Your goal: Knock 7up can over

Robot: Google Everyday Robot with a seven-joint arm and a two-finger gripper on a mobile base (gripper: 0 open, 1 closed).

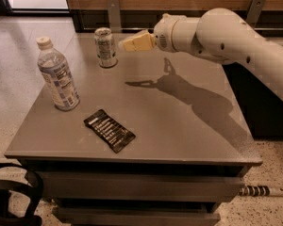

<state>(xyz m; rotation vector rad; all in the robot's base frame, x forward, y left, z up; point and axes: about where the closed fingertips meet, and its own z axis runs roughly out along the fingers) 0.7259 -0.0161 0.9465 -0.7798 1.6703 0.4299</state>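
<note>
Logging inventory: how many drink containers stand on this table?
2. The small green-and-white metal 7up can stands far left, the gripper just right of its top. The taller clear plastic bottle with white cap stands nearer, by the left edge. None seems hidden.

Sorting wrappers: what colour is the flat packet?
Packet black, white print; camera view. Gripper beside 7up can.

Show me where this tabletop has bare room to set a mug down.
Widest: the right half of the table, from the black wrapper to the right edge. Smaller: the middle strip between 7up can and wrapper. Crowded: back left, where the pincer hangs beside the can, water bottle nearby.
</note>
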